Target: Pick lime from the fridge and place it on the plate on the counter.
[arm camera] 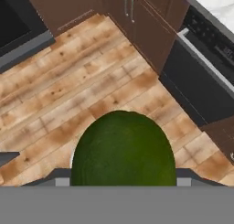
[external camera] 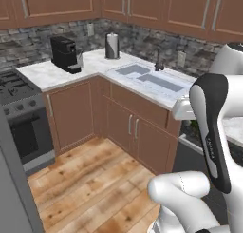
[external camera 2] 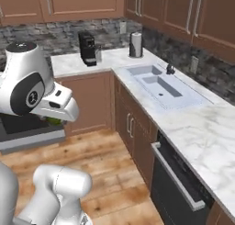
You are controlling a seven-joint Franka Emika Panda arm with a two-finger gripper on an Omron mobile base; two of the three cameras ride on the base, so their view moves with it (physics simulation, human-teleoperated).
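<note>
1. Lime [arm camera: 123, 147] sits right at the gripper, clamped between its jaws, carried high over the wood floor [arm camera: 68, 90] — presumably in transit to the plate.
2. Right base view: a green sliver of it peeks under the white hand.
3. Hand view adds the dishwasher [arm camera: 205, 77] below; base views add the worktop [external camera 2: 202, 127], sink [external camera 2: 160, 84] and, farthest, coffee machine [external camera: 65, 53].

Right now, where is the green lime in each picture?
Left base view: lime, probably the faint green sliver at the right middle, beside the arm.
Right base view: a small green bit at the left middle.
Hand view: big and round at the bottom centre.
Shared landmark: the wooden floor.
</note>
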